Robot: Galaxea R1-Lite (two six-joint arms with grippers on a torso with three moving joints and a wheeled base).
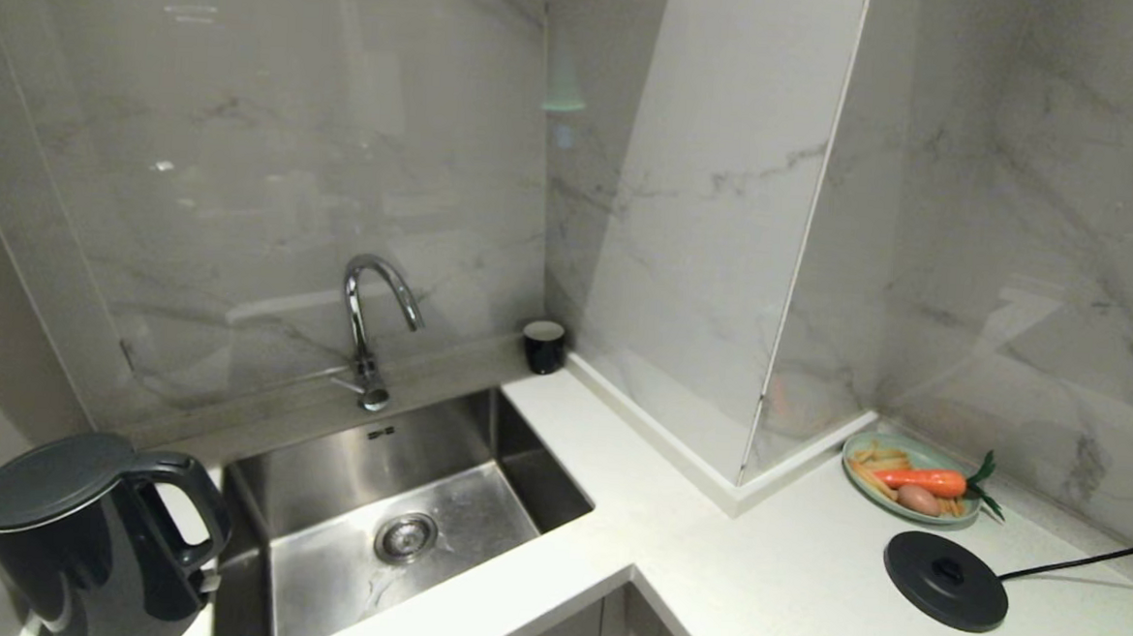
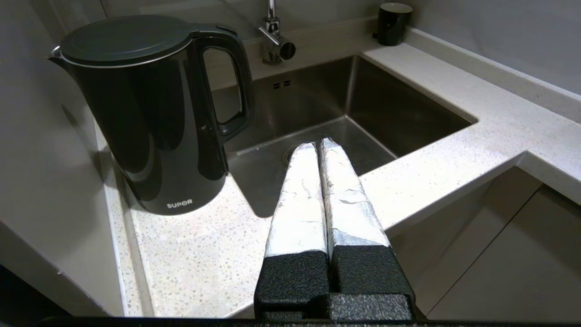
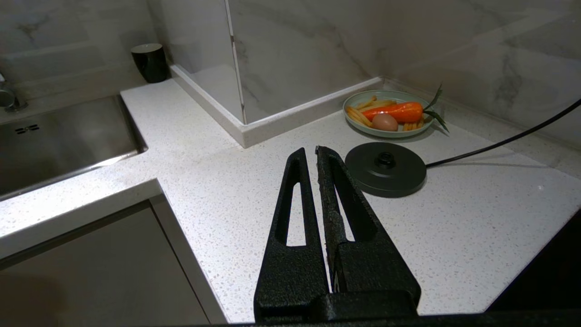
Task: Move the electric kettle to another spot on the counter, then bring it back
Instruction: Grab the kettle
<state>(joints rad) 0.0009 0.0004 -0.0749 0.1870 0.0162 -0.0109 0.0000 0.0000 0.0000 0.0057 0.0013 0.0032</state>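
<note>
The electric kettle (image 1: 80, 535) (image 2: 150, 113), tall and glossy black with a loop handle, stands upright on the white speckled counter (image 1: 756, 580) (image 2: 195, 254) left of the sink. Its handle faces the sink. My left gripper (image 2: 317, 145) is shut and empty, hanging over the counter's front edge to the right of the kettle, apart from it. My right gripper (image 3: 308, 152) is shut with nothing in it, above the right stretch of counter (image 3: 218, 190), close to the round black base disc (image 3: 386, 169). Neither arm shows in the head view.
A steel sink (image 1: 402, 503) with a curved tap (image 1: 372, 327) lies beside the kettle. A small black cup (image 1: 544, 346) stands in the back corner. A green plate (image 1: 865, 448) of food sits behind the corded base disc (image 1: 945, 580). A marble pillar (image 1: 705, 267) juts out.
</note>
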